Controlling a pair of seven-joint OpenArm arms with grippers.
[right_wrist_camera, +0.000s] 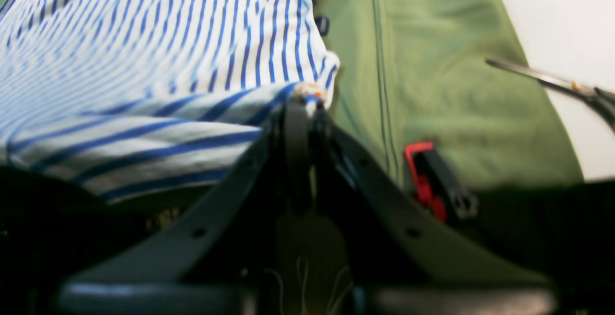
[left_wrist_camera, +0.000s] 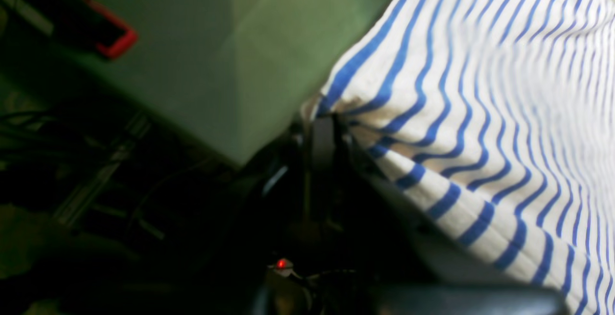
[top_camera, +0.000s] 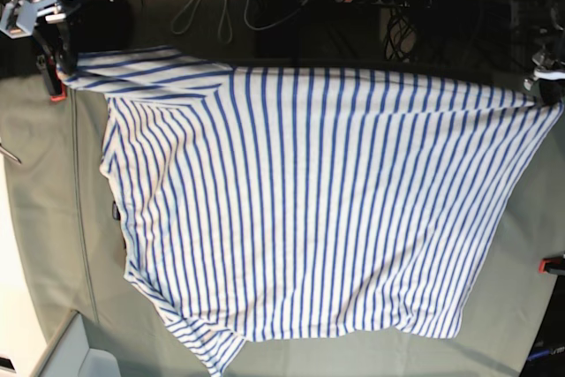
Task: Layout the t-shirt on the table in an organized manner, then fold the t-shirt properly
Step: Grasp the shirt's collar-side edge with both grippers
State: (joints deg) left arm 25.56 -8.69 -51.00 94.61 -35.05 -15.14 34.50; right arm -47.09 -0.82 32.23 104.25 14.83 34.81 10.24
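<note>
The soft white t-shirt with thin blue stripes (top_camera: pixel 309 209) lies spread wide on the big flat table with the pale grey-green cloth cover (top_camera: pixel 53 218). The near part of the shirt lies flat on the cloth. Its far edge reaches the far side of the table, where both claws are.

The black right claw (right_wrist_camera: pixel 300 106) is pinched tight on one corner of the shirt. The shirt spreads away to one side of this claw. A small red clamp (right_wrist_camera: pixel 423 180) sits just beside it on the table edge.

The dark left claw (left_wrist_camera: pixel 326 125) is pinched tight on the other far corner. The striped cloth hangs from its tip and runs off to one side.
</note>
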